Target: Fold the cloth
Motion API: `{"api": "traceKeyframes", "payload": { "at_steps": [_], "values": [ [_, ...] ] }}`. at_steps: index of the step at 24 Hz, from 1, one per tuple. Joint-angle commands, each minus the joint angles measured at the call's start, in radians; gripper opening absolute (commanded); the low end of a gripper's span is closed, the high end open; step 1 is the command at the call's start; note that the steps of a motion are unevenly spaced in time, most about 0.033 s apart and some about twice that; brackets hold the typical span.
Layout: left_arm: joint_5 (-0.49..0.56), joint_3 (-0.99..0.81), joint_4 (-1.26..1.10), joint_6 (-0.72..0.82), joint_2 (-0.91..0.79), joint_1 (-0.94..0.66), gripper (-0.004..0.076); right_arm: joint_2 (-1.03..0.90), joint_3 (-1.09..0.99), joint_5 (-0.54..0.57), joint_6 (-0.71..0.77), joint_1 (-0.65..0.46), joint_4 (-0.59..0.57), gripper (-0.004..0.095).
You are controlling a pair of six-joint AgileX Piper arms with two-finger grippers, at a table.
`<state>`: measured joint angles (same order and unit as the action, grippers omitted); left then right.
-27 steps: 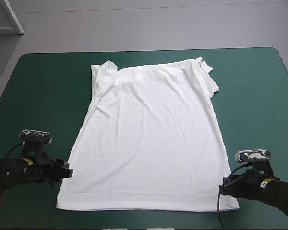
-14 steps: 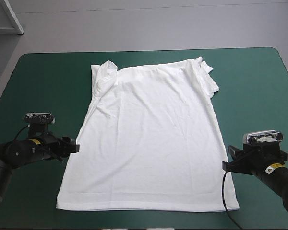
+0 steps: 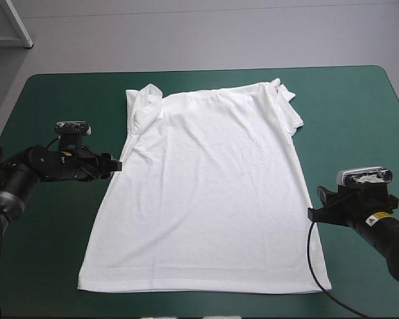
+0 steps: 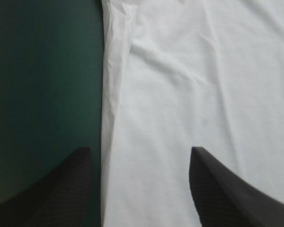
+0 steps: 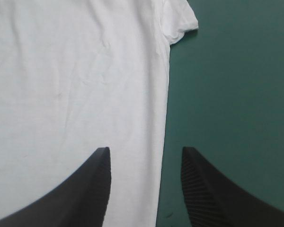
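White and spread flat, the T-shirt [image 3: 206, 193] lies mid-table, collar toward the far edge and hem close to the near one. The left gripper [image 3: 115, 163] is released, and the T-shirt's left side edge runs between its fingers [image 4: 61, 189]. The right gripper [image 3: 314, 214] is also released, straddling the right side edge. Bare teal-green cover [image 3: 53, 106] lies wide on both sides.

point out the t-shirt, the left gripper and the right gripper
T-shirt [image 3: 213, 193], high view, middle of its body.
left gripper [image 4: 139, 150], left wrist view, midway between its fingertips.
right gripper [image 5: 146, 149], right wrist view, midway between its fingertips.
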<state>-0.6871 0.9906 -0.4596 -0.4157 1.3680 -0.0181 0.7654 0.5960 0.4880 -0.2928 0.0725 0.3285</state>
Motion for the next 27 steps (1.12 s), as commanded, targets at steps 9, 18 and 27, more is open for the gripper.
{"api": "traceKeyframes", "payload": {
  "at_steps": [9,18,27],
  "values": [
    [0.154,0.138,-0.037,-0.095,0.181,0.052,0.0448,0.174,0.174,-0.061,-0.019,-0.012,0.012,0.0442],
    [0.251,0.192,-0.030,-0.100,0.350,0.063,0.0412,0.264,0.253,-0.060,-0.029,-0.012,0.010,0.0373],
    [0.262,0.192,0.014,-0.094,0.387,0.063,0.0019,0.338,0.265,-0.057,-0.104,-0.012,0.012,0.0372]
  ]
}}
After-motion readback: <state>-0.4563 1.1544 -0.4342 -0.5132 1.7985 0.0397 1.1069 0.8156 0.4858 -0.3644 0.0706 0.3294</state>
